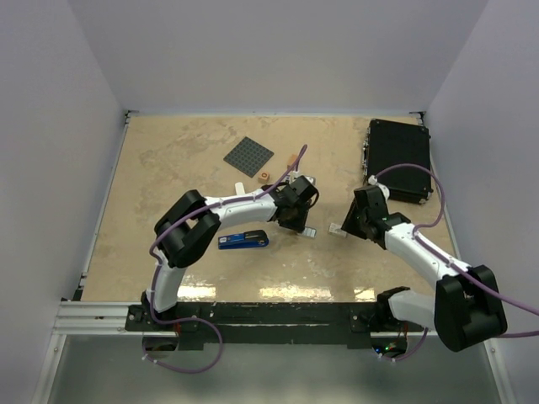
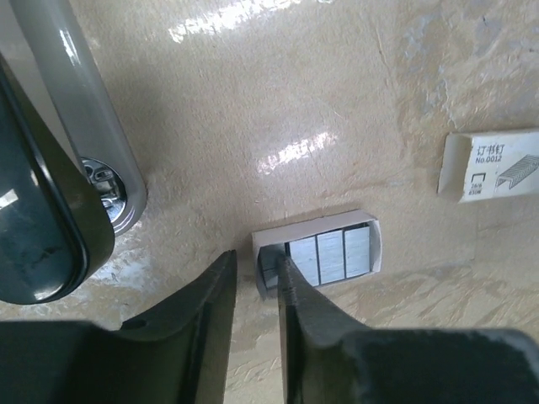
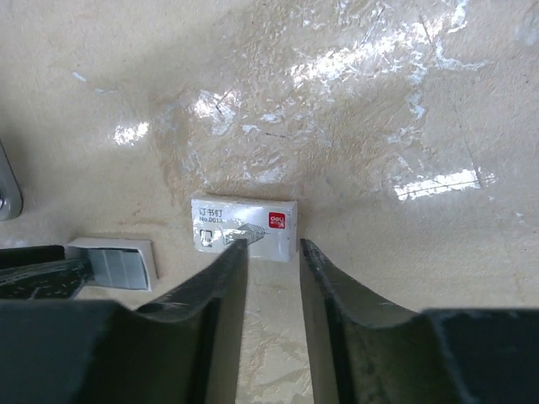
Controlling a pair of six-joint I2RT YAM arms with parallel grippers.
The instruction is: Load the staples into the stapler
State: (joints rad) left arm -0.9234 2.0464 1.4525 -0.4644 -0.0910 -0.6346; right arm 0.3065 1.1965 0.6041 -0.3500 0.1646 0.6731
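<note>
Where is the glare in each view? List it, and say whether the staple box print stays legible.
Top external: pale glare patches on the table near its front edge. Left wrist: streaks at top, staple box print sharp. Right wrist: broad glare upper right; print legible.

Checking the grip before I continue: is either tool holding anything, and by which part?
Right tool open over the staple box, holding nothing. Left tool straddles one end of the staple tray; a pinch cannot be told.

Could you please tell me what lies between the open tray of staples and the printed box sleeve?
Nothing: only bare tabletop separates the tray from the sleeve, seen in the left wrist view.
</note>
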